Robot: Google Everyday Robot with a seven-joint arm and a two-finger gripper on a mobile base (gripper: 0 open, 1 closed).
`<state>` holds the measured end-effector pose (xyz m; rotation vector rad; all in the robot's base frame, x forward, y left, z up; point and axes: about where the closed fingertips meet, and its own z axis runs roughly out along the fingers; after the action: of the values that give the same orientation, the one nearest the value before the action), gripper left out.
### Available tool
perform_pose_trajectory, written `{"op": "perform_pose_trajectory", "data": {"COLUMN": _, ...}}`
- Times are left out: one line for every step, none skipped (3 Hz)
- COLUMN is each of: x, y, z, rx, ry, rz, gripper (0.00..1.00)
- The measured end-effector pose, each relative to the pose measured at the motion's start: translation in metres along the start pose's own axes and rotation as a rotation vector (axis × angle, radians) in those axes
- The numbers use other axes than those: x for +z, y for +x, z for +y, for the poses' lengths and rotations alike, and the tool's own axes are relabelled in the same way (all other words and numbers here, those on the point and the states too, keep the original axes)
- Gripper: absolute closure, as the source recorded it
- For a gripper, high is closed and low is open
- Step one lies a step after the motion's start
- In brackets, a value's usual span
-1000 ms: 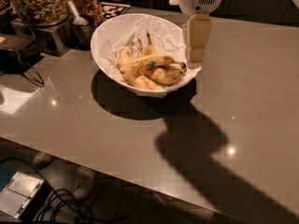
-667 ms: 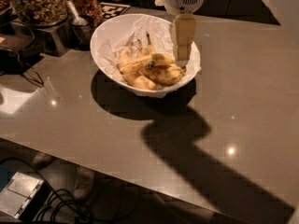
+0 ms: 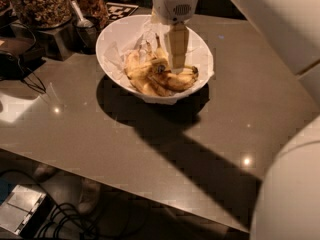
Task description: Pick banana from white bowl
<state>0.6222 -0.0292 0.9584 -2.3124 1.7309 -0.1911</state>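
The white bowl [image 3: 116, 36] stands on the grey table, lined with crumpled white paper. Several bananas lie in it. The blotchy banana [image 3: 176, 80] with brown marks and a dark stem tip curves along the bowl's near right side; cleaner yellow bananas [image 3: 134, 64] lie to its left. My gripper [image 3: 177, 66] hangs straight down over the bowl's middle, its pale fingers [image 3: 177, 46] reaching to the bananas just above the blotchy one.
Glass jars of nuts [image 3: 37, 4] and a metal scoop [image 3: 82, 19] stand at the back left on a dark stand. A black cable [image 3: 27, 81] lies at the left. The table's front edge [image 3: 125, 184] runs diagonally; cables and a box are on the floor below.
The gripper has moved left from beside the bowl's right rim to over the bowl's middle and down to the bananas. The camera view has not shifted.
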Motion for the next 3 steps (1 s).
{"op": "perform_pose_trajectory", "data": {"x": 0.013, "y": -0.007, "z": -0.012, "rx": -0.028, "ry": -0.015, "rz": 0.005, "gripper": 0.23}}
{"op": "perform_pose_trajectory", "data": {"x": 0.024, "y": -0.015, "z": -0.020, "rx": -0.054, "ry": -0.029, "rz": 0.007, "gripper": 0.35}}
{"op": "perform_pose_trajectory", "data": {"x": 0.036, "y": -0.022, "z": -0.019, "rx": -0.075, "ry": -0.053, "rz": 0.005, "gripper": 0.43}}
